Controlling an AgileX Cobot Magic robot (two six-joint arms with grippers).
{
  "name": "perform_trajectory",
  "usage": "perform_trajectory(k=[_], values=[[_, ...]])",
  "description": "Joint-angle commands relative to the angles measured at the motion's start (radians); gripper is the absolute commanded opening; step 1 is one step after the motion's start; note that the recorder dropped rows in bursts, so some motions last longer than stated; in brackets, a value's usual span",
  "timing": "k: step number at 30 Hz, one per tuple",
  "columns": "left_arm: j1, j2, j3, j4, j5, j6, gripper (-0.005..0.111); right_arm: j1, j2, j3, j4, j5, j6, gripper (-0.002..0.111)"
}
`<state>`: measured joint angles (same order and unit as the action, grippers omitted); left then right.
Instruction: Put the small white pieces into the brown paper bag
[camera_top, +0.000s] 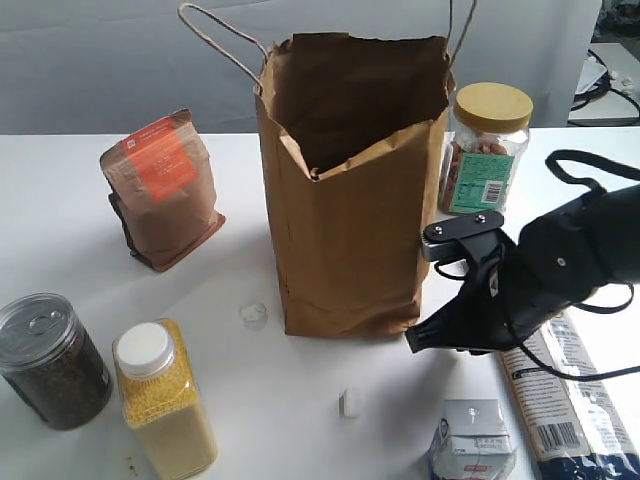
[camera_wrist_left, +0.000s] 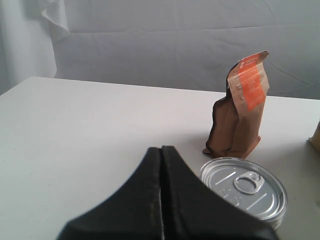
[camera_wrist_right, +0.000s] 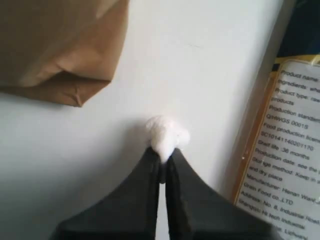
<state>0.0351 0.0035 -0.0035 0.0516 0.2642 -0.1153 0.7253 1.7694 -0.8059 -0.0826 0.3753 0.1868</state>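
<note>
The tall brown paper bag (camera_top: 350, 200) stands open in the middle of the table; its bottom corner shows in the right wrist view (camera_wrist_right: 55, 45). My right gripper (camera_top: 412, 340) hovers low by the bag's front right corner, shut (camera_wrist_right: 162, 152) on one small white piece (camera_wrist_right: 166, 134) that sticks out past its tips. A second white piece (camera_top: 350, 403) lies on the table in front of the bag. A translucent rounded piece (camera_top: 254, 314) rests near the bag's front left corner. My left gripper (camera_wrist_left: 161, 149) is shut with nothing in it and stays outside the exterior view.
A brown pouch with an orange label (camera_top: 163, 190) (camera_wrist_left: 242, 107) stands left of the bag. A pull-tab can (camera_top: 50, 360) (camera_wrist_left: 245, 187) and a yellow-grain bottle (camera_top: 165, 400) sit front left. A nut jar (camera_top: 485, 150), a white carton (camera_top: 472, 440) and a long printed packet (camera_top: 565, 400) (camera_wrist_right: 285, 150) lie right.
</note>
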Motion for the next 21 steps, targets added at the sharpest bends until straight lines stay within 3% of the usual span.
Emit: perform_trajectory(k=[1, 13, 17, 21], values=[[-0.005, -0.003, 0.004, -0.008, -0.004, -0.005, 0.0, -0.007, -0.125, 0.093, -0.014, -0.064, 0.037, 0.0], [-0.005, -0.003, 0.004, -0.008, -0.004, -0.005, 0.0, 0.002, -0.573, 0.231, -0.007, 0.012, 0.117, 0.0], [-0.005, -0.003, 0.004, -0.008, -0.004, -0.005, 0.0, 0.065, -0.751, 0.244, -0.007, -0.002, 0.135, 0.0], [-0.005, -0.003, 0.004, -0.008, -0.004, -0.005, 0.0, 0.168, -0.879, 0.242, -0.007, -0.135, 0.135, 0.0]])
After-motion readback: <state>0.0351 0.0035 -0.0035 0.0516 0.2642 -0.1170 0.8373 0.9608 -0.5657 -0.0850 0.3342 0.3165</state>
